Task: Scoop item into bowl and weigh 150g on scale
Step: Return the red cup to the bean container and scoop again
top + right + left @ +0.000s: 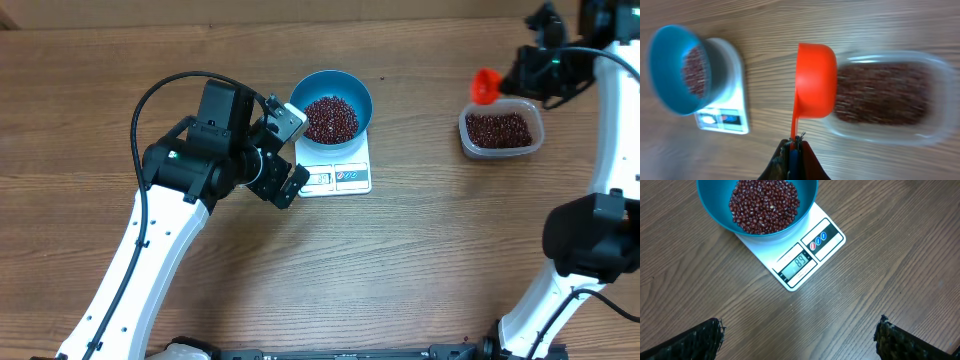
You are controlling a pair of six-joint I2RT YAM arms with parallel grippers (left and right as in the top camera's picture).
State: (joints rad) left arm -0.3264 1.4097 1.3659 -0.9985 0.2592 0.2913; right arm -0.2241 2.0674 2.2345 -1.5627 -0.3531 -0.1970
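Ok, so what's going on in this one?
The right fingers are shut on the handle of a red scoop, holding it by the end of the clear tub of beans. The blue bowl sits on the white scale with a heap of beans in it. The display shows two digits, so the weight looks short of target. The left fingers stand open above the table near the scale, touching nothing.

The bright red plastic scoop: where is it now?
Overhead, right side: the red scoop hangs by the far left corner of the clear plastic tub, held by the right gripper.
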